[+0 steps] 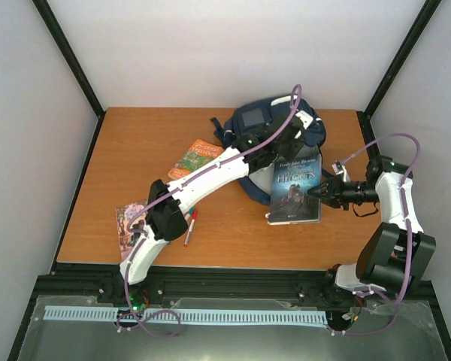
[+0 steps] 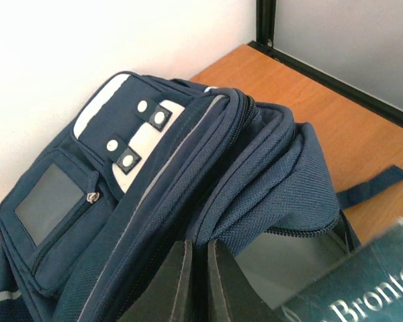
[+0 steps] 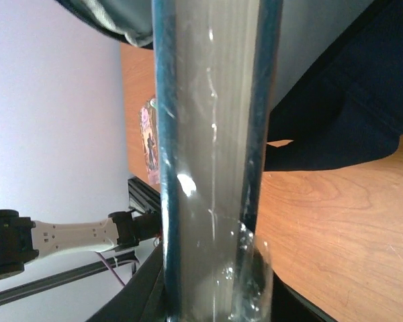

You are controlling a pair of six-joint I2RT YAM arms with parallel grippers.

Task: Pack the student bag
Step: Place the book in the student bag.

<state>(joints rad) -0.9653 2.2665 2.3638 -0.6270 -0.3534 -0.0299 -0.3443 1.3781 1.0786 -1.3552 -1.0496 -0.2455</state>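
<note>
Navy white-striped student bag [image 2: 269,174], dark teal book [image 1: 295,192]

The student bag [image 1: 249,119] [image 2: 141,201], navy fabric with thin white stripes, a pale patch crossed by studded tabs and a zipped window pocket, lies slumped directly ahead of the left gripper [image 2: 200,245]. The gripper's closed fingers pinch the rim of the gaping main compartment, with grey lining showing to their right.

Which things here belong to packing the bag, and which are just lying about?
In the job: bag; dark book, held by the right gripper; left gripper, gripping the bag's opening.
Lying about: orange book; pink book; pen.
</note>
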